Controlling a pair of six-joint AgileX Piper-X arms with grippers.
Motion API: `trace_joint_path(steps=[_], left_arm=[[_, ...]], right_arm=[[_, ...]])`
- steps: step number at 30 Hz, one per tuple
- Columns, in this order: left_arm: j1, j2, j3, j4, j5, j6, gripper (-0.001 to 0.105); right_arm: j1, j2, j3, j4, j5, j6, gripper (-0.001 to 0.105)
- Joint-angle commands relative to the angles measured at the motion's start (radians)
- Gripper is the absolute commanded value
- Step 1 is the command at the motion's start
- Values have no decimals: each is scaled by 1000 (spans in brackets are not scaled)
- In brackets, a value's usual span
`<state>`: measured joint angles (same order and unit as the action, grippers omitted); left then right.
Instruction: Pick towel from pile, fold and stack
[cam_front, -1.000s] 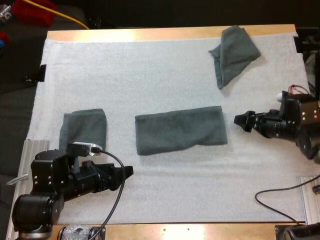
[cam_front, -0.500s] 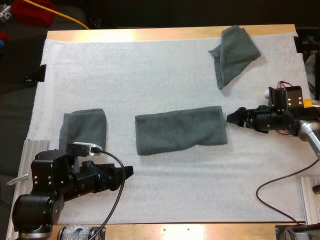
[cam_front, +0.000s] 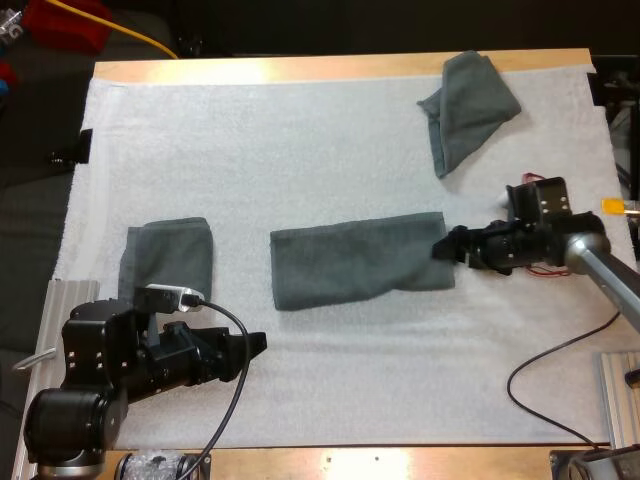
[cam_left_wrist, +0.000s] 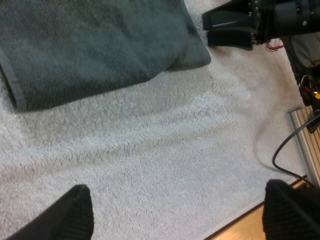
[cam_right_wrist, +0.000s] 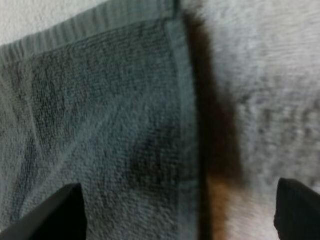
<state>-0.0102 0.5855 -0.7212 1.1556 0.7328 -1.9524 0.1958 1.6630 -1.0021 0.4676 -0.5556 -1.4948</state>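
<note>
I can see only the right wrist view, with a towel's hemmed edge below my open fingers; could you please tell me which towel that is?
Observer: It is the long folded towel at the middle of the mat; the right gripper is at its right end.
Operator: Thank you. Where is the left gripper?
Observer: The left gripper is open above bare mat, nearer the front edge than that towel.
Operator: Are there other towels?
Observer: Two: a smaller folded towel at the mat's left and a crumpled towel at its far right.
</note>
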Motion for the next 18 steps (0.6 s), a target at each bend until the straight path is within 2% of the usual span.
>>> trace_joint_path(steps=[1,8,18], left_arm=[[2,-4,-6,10,13,6,68],[2,-4,-6,30,44,6,68],[2,-4,-6,30,75,6,68]], right_arm=[[8,10,-7,-24,-10,18,74],[44,63,-11,-107,-47,128,74],[135,107,-11,-113,-78,157,74]])
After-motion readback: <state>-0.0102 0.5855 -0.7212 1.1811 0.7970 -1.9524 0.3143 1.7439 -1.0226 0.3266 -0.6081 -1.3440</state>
